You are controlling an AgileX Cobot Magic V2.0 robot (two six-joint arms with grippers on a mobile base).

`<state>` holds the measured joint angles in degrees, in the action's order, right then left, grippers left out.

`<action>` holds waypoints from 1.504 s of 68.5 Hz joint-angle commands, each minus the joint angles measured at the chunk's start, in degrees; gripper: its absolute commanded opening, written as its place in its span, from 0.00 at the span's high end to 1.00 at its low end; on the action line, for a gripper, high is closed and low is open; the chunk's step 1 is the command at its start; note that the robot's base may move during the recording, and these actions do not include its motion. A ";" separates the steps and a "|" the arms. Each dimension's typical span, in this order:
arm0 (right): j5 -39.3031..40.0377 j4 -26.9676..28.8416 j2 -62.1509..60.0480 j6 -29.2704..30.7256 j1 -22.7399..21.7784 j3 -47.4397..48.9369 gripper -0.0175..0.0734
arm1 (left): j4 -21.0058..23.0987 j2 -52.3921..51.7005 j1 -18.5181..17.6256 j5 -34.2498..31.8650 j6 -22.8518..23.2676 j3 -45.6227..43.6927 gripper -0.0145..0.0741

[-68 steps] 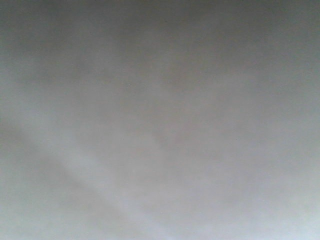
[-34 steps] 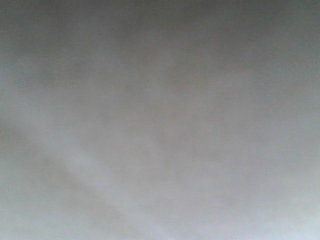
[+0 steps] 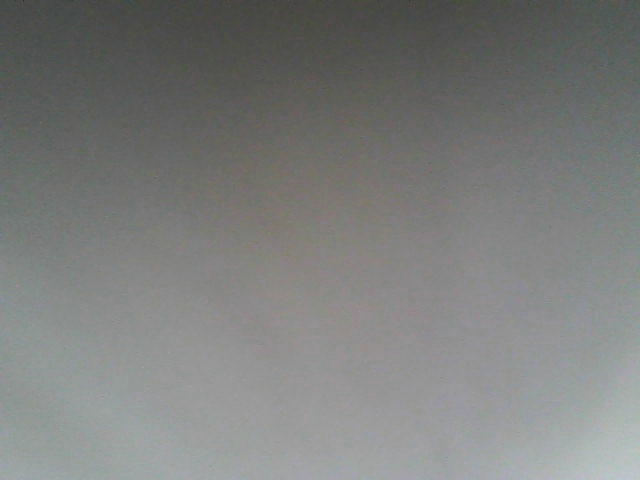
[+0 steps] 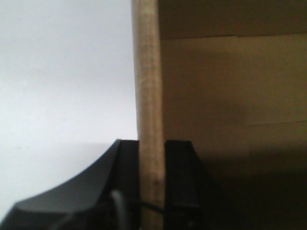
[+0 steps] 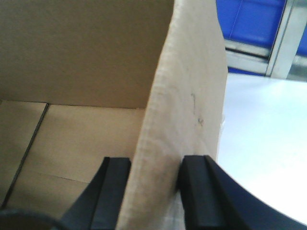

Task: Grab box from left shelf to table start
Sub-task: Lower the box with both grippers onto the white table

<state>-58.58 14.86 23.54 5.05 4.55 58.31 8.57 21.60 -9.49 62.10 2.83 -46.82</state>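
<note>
Left hand (image 4: 152,143): both black fingers are closed flat against one wall of the box (image 4: 148,72), one finger on each face. The wall's raw top edge runs up the middle of the frame, pale tan, rough and fibrous. To the right of it is the brown inside of the box, smooth and in deep shade toward the lower right. To the left is a flat pale white expanse, probably the desk, though nothing there settles it.

Right hand (image 5: 153,160): pinched the same way on another wall, with matte black blocky pads on either side of the cardboard. This wall is seen more face-on, with a soft grain and a few small scuffs. Only this view shows the box floor at lower left, with a dark seam between the flaps.

The right wrist view shows the white desk (image 5: 259,134), smooth and bright at the right of the frame, just beside the wall I hold. Blue panels (image 5: 249,19) and a brushed silver upright (image 5: 280,38) sit in the upper right corner.

The front view is a featureless grey blur; nothing can be made out in it.

The underside of the box is hidden, so I cannot tell whether it touches the desk.
</note>
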 commanded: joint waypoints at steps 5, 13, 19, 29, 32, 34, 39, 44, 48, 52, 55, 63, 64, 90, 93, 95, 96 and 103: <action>4.63 -0.77 7.80 -0.10 -0.12 6.24 0.74 | -2.10 7.01 -0.04 -6.29 -0.52 -8.48 0.94; 1.45 -0.77 12.87 -0.10 -0.12 8.90 0.74 | -2.36 13.03 -0.04 -6.29 -0.52 -12.76 0.94; -2.15 -1.90 17.83 -0.10 -0.12 10.96 0.74 | -3.06 18.64 -0.04 -6.29 -0.52 -16.35 0.94; -6.88 -6.12 25.23 -0.10 -0.12 14.09 0.74 | -3.71 26.60 -0.04 -6.81 -0.52 -21.63 0.94; -7.34 -7.53 27.16 -0.10 -0.12 14.88 0.74 | -4.00 28.94 -0.04 -6.83 -0.52 -23.17 0.94; -7.71 -8.43 28.32 -0.10 -0.12 15.39 0.74 | -4.28 30.36 -0.04 -6.83 -0.52 -24.18 0.94; -8.14 -10.02 31.68 -0.10 -0.12 16.27 0.74 | -5.08 33.64 -0.04 -6.83 -0.52 -26.54 0.94; -7.37 -10.31 34.73 -0.10 -0.12 16.43 0.74 | -5.78 36.90 -0.04 -7.17 -0.52 -28.63 0.94; -6.28 -10.31 37.41 -0.10 -0.12 16.43 0.74 | -5.78 39.70 -0.04 -7.38 -0.52 -29.95 0.94; -4.96 -10.31 39.79 -0.10 -0.12 16.43 0.74 | -5.78 42.08 -0.04 -7.75 -0.52 -31.02 0.94; -4.01 -10.31 41.52 -0.10 -0.12 16.43 0.74 | -5.78 43.72 -0.04 -8.35 -0.52 -31.40 0.94; -1.29 -10.31 45.58 -0.10 -0.12 16.43 0.74 | -5.78 47.37 -0.04 -9.52 -0.52 -31.77 0.94; -0.63 -10.31 46.10 -0.10 -0.12 16.43 0.74 | -5.78 47.82 -0.04 -9.65 -0.52 -31.77 0.94; 4.92 -11.26 55.12 -0.10 -0.12 16.43 0.74 | -6.02 58.01 -0.04 -10.04 -0.52 -31.77 0.94; 4.92 -11.32 55.40 -0.10 -0.12 16.43 0.74 | -6.02 58.60 -0.04 -10.04 -0.52 -31.77 0.94; 4.87 -11.57 55.53 -0.10 -0.12 16.43 0.74 | -6.02 59.11 -0.04 -9.91 -0.62 -31.77 0.94; 4.87 -11.63 55.59 -0.10 -0.12 16.43 0.74 | -6.02 59.12 -0.04 -9.74 -0.62 -31.77 0.94; 4.82 -11.96 55.59 -0.10 -0.12 16.43 0.74 | -6.02 59.72 -0.04 -8.99 -1.66 -31.77 0.94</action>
<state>-55.53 5.33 80.19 3.92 4.66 73.24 3.12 82.82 -9.49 55.74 1.30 -76.33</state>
